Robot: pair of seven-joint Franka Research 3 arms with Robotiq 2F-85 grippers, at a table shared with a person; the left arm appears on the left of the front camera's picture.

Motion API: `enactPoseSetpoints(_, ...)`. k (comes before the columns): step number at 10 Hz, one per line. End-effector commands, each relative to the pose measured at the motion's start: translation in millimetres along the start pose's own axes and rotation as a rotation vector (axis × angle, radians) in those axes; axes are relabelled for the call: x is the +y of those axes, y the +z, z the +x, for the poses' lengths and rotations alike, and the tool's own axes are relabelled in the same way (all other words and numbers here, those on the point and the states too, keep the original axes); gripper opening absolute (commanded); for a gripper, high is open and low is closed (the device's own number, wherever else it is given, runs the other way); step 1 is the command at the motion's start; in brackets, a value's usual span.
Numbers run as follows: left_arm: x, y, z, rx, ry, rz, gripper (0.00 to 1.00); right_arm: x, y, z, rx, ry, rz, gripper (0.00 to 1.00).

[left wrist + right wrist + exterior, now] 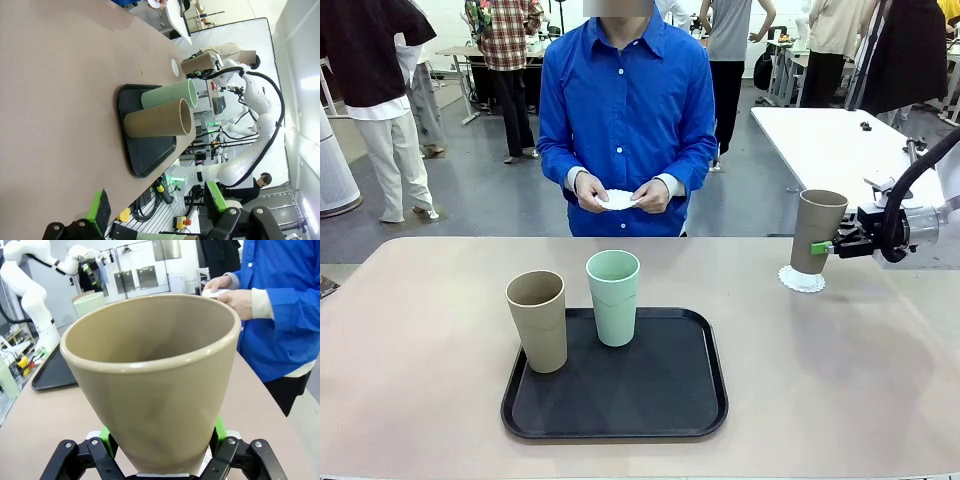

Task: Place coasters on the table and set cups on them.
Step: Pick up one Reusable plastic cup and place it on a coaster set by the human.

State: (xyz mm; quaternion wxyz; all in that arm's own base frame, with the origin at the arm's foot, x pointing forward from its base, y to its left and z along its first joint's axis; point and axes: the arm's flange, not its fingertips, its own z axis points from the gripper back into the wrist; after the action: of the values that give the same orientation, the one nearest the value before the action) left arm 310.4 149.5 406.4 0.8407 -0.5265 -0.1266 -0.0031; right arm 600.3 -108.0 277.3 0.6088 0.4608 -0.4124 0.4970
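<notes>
Tan cup [817, 228]: looks like light, stiff, matte moulded stuff, so I'd expect decent friction on the pads and no crush risk at modest force. The taper widens upward, so a side grip low on the wall should stop it sliding down through the jaws. Narrow base, tall body: likely tippy, set it down square. Look: plain tan-brown, no handle, rounded rim, empty inside in the right wrist view. Right claw [820, 247] is clamped on it from the side, a pad on either side of the lower wall. Cup leans slightly, base at the coaster [802, 279] just below that claw; can't tell if it's touching. Coaster is white lacy paper, scalloped, flimsy, probably shifts if dragged. Well away from that claw, mid-surface [410, 400], second tan cup [537, 320] and mint cup [613, 297] stand upright on the black tray [620, 400]. Beyond them the person's hands [655, 194] hold more white coasters [618, 199]. Left claw [157, 202]: jaws apart, empty, tray cups ahead of it.
</notes>
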Motion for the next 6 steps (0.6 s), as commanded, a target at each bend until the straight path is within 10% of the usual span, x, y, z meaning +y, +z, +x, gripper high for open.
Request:
enactPoseSetpoints(1,0,2,-1,-0.009,-0.007,-0.017,1.0,-10,-2,-4,0.026,0.074,0.033,0.84)
enactPoseSetpoints(6,0,2,-1,-0.009,-0.007,-0.017,1.0,-22,-5,-16,-0.029,0.07,0.052,0.84)
